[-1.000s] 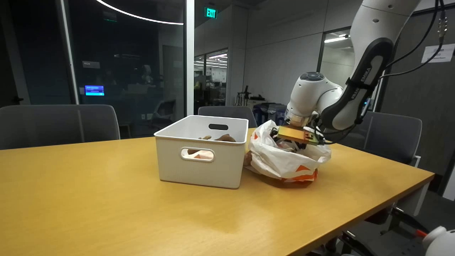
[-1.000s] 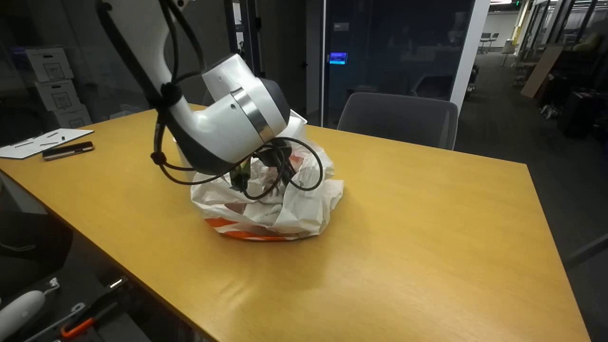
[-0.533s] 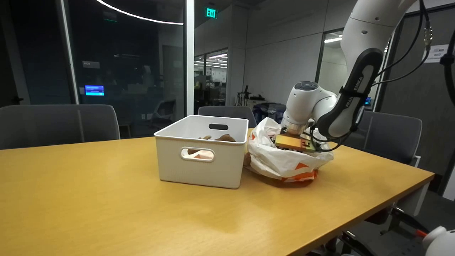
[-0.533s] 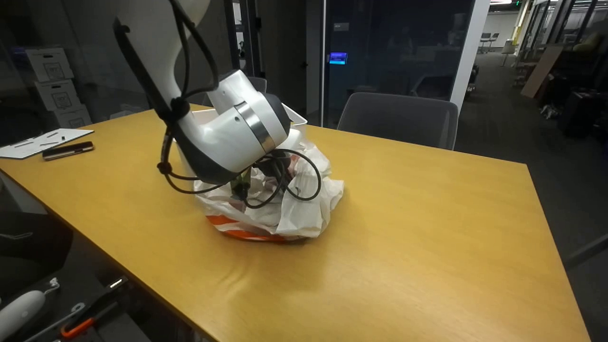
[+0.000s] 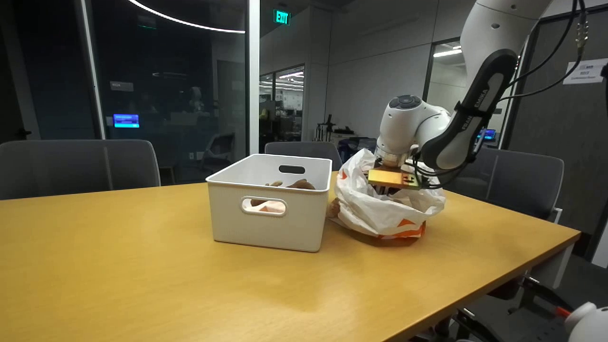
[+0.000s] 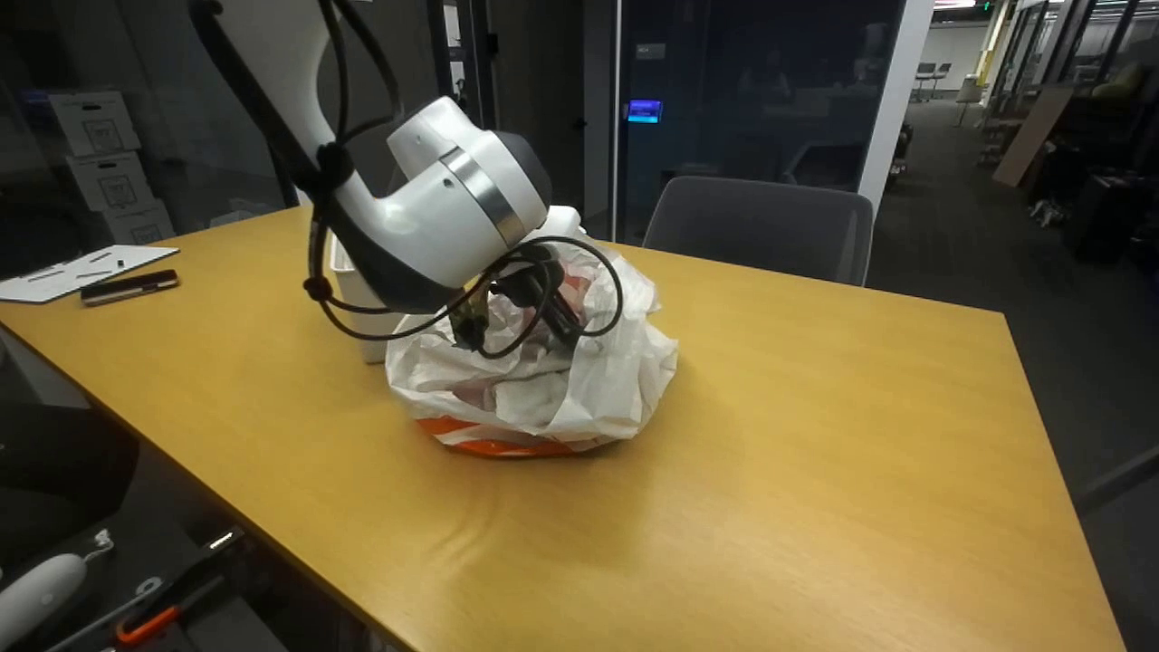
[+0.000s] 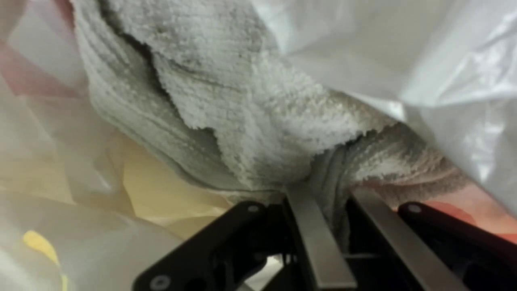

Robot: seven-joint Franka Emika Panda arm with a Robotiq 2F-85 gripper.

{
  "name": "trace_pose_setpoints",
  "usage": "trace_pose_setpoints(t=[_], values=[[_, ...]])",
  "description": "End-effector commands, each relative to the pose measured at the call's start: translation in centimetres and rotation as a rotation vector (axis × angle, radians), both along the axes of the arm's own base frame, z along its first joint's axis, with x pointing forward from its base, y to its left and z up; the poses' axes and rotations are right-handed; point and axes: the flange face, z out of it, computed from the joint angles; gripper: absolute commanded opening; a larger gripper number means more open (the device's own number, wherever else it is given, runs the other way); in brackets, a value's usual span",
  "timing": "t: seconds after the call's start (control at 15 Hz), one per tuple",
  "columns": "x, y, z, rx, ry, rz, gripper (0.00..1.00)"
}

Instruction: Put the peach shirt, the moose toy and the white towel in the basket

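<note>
The white towel (image 7: 258,105) lies bunched inside a plastic bag; a fold of it runs up between the fingers of my gripper (image 7: 329,192), which is shut on it. In an exterior view the gripper (image 5: 385,189) is down in the bag's mouth, and the towel (image 6: 530,398) shows as pale cloth within. Left of the bag stands the white basket (image 5: 266,228). Brown plush (image 5: 301,184), apparently the moose toy, peeks above its rim. Through the handle hole shows peach cloth (image 5: 271,207), apparently the peach shirt. Most of both is hidden by the basket's wall.
The white and orange bag (image 5: 380,213) rises around the gripper, close beside the basket. A brown lump (image 5: 334,208) sits between bag and basket. A dark marker-like object (image 6: 129,287) and a white sheet (image 6: 81,272) lie at the table's (image 6: 815,471) far side.
The jaws have come together on the towel. My arm first dipped into the bag, then rose. The bag has shifted slightly with it.
</note>
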Motion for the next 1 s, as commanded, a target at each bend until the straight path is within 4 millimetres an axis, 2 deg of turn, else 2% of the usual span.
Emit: trace_pose_setpoints(t=[0.0,0.33,0.67,0.93], values=[[-1.6,0.1,1.0,-0.063,0.092,0.020,0.09],[-3.1,0.0,1.1,-0.218,0.339,0.089,0.11],[-2.3,-0.1,4.7,-0.467,0.352,0.164,0.11],[-1.9,0.6,7.6,-0.480,0.367,0.167,0.11]])
